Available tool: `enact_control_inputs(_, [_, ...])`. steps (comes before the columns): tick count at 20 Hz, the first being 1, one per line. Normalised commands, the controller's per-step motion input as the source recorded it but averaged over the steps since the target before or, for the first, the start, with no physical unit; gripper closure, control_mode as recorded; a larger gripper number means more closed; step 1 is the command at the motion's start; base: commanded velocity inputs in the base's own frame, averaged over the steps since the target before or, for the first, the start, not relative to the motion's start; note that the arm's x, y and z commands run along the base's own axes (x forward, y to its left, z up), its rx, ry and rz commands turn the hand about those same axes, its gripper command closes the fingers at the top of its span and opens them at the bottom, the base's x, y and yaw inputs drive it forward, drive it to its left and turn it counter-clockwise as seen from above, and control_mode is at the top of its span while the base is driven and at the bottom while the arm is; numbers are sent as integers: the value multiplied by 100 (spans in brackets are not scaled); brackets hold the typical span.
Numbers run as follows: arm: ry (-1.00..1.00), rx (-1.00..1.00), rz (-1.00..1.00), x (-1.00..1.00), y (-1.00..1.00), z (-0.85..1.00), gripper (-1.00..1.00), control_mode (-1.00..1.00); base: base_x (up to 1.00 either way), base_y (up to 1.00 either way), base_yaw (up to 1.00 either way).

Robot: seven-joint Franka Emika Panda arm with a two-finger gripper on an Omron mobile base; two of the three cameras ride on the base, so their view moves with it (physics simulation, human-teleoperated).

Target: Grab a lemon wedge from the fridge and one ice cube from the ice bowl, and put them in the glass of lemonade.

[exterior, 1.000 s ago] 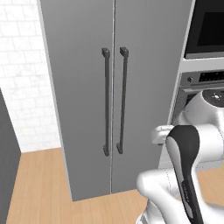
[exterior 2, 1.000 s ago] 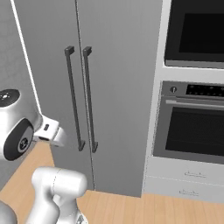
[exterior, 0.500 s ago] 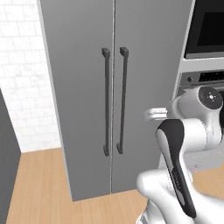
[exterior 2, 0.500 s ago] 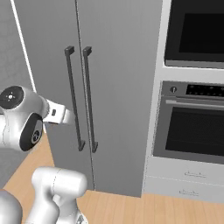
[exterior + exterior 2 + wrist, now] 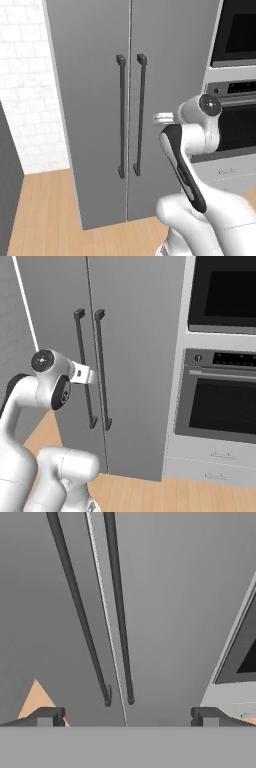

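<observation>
The fridge [image 5: 90, 100] [image 5: 140, 331] stands straight ahead with both grey doors shut. Its two dark bar handles [image 5: 131, 117] [image 5: 93, 368] hang side by side at the door seam. My gripper [image 5: 127, 717] is open, with nothing between its fingertips [image 5: 46, 716]. It points at the right door, short of it, near the middle of the handles [image 5: 119, 612]. In the left base view my hand [image 5: 164, 118] hovers just right of the right handle. The lemon wedge, the ice bowl and the glass of lemonade are out of view.
A wall oven [image 5: 235, 115] [image 5: 220, 401] sits directly right of the fridge, with a black oven [image 5: 225, 296] above and drawers [image 5: 215, 466] below. White tiled wall [image 5: 25, 100] and a dark panel [image 5: 7, 170] flank the left. Wooden floor [image 5: 45, 210] lies in front.
The arm has risen and the hand has swung up and forward toward the fridge handles. The jaws stayed open and the fridge doors stayed shut.
</observation>
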Motion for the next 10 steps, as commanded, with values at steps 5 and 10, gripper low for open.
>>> enact_control_inputs(5, [-5, 0, 1, 74, 1, -24, -100, -100, 0, 0, 0])
enact_control_inputs(10, [-3, 0, 0, 89, 22, -19, -100, -100, 0, 0, 0])
